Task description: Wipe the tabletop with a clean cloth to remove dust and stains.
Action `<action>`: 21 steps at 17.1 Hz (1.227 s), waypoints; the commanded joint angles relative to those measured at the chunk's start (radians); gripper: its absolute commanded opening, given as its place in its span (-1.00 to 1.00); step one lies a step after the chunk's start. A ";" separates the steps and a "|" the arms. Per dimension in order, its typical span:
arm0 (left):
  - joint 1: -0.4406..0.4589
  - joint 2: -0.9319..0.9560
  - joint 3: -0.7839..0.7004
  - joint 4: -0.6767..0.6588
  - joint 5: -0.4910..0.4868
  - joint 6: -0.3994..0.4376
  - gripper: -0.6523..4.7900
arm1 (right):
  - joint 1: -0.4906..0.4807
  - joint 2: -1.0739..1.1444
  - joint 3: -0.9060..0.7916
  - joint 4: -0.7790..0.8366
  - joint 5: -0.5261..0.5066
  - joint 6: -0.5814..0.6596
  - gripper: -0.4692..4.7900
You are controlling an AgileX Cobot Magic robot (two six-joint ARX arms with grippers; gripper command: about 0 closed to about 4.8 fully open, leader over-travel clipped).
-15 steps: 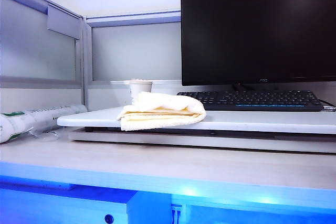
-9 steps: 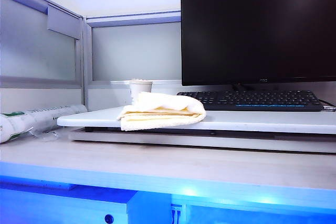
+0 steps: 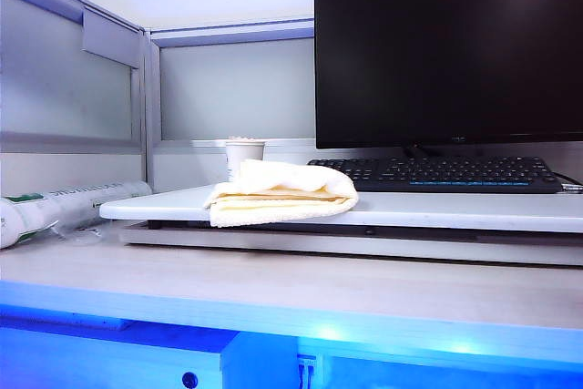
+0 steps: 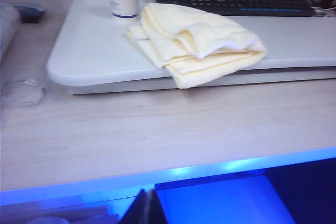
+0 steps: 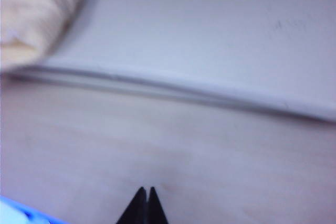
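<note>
Spanning the scene from side to side, the white tabletop is sitting as a thin glossy slab raised a little above the pale wood-grain desk surface, and it is carrying most of the other things. Behind it the dark monitor is standing with the black keyboard lying at its foot, while a rolled white package is lying on the lower desk off the slab's left end. The cloth, a cream terry towel folded thick, is resting near the slab's left part with one corner drooping over the front edge, and the small paper cup is standing just behind it. The left end effector is hanging low in front of the desk edge with its fingers pressed together and empty, well apart from the cloth; the right end effector is likewise closed on nothing, hovering over the wood-grain surface just short of the slab's front edge. Nothing is being wiped yet, so the first job is probably opening one pair of fingers and reaching for the cloth. A reach that comes in too deep is risking tipping the cup, since it is standing so near; a shallow pinch on the overhanging corner is likely to unfold the layers or drag the cloth off the edge.
</note>
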 commanded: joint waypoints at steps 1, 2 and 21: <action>0.000 0.000 0.004 -0.030 0.050 -0.045 -0.78 | 0.001 -0.004 0.014 0.090 -0.085 0.105 -0.61; 0.000 0.000 0.005 -0.032 0.050 -0.044 -0.78 | 0.001 -0.003 0.030 0.091 -0.125 0.129 -0.48; 0.001 0.000 0.005 -0.034 0.060 -0.039 -0.78 | 0.221 2.056 1.356 0.361 -0.299 0.152 1.00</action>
